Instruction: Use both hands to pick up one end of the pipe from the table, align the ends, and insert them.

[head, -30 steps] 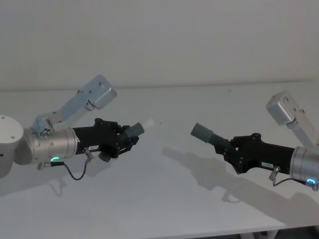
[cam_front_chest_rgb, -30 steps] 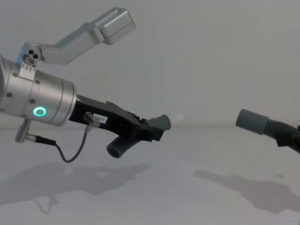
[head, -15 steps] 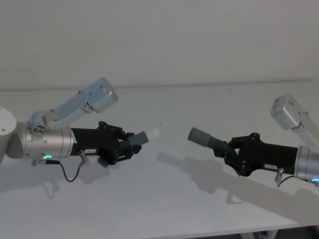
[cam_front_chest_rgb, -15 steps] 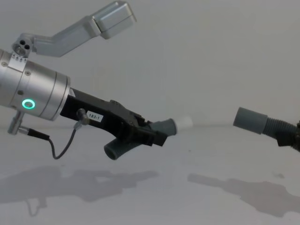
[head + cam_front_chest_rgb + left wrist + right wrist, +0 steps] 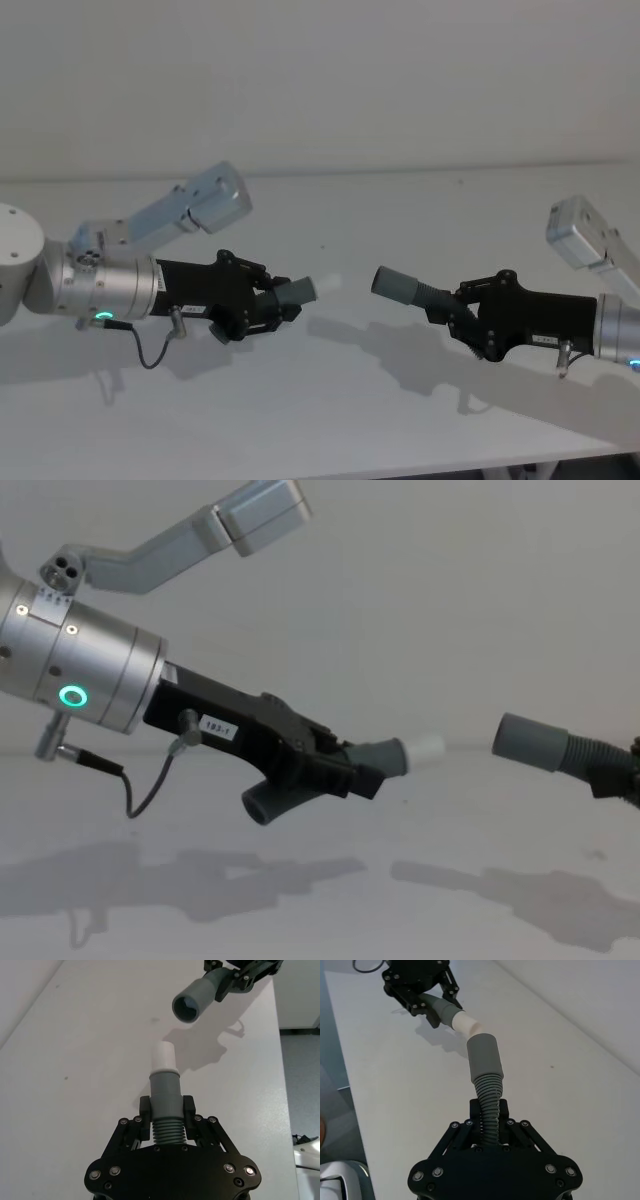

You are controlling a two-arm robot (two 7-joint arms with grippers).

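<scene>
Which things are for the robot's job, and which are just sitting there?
For the job: left black gripper, holding dark grey ribbed hose piece with white tip; right black gripper, holding dark grey ribbed hose piece with wide socket.
Just there: white table; thin black cable.

Left hand: the left hand (image 5: 272, 303) has swung inward and a little lower, carrying the white-tipped hose piece (image 5: 297, 291) with it.
White tip: the white tip (image 5: 326, 284) now reaches nearer the middle.
Right hand: the right hand (image 5: 452, 305) has edged inward with the socket hose piece (image 5: 432, 295).
Gap: the grey socket (image 5: 392, 284) and the white tip are closer together, still apart.
</scene>
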